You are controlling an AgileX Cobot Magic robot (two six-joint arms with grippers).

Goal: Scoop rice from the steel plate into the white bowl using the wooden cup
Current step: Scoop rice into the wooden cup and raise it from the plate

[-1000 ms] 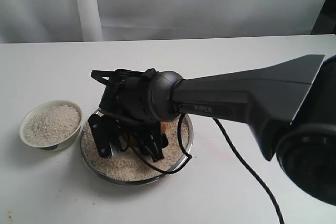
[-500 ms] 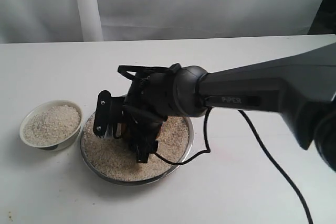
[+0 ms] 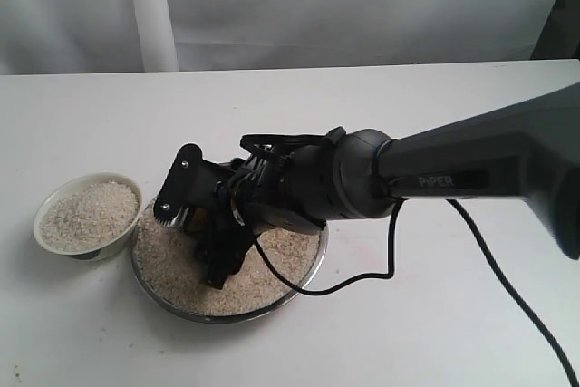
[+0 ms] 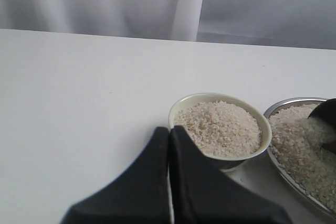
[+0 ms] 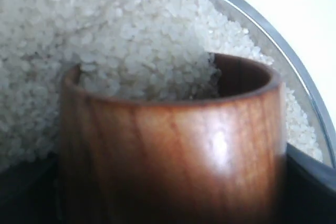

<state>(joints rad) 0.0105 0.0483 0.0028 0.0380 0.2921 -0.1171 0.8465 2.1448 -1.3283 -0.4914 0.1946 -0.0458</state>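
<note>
Over the last second the right gripper [image 3: 199, 228] turns a good way above the plate and now points down at a slant. It also slides toward the plate's 9 o'clock edge, the side nearest the bowl [image 3: 45, 237]. Its jaws are clamped on the cup [image 5: 173, 145], one dark jaw showing on each flank in the right wrist view. That view shows the cup tipped over with its mouth pushed into the rice [image 5: 131, 35], and grains are banked up inside the lip.

This reads as the scooping stroke under way: the cup is loading but is not yet lifted or level. It probably has to turn upright before it leaves the plate, or the grains may spill.

The bowl sits at 9 o'clock of the plate, just beside it, already well filled with rice. The left gripper [image 4: 169, 132] hangs near the bowl with its fingers pressed together, holding nothing.
</note>
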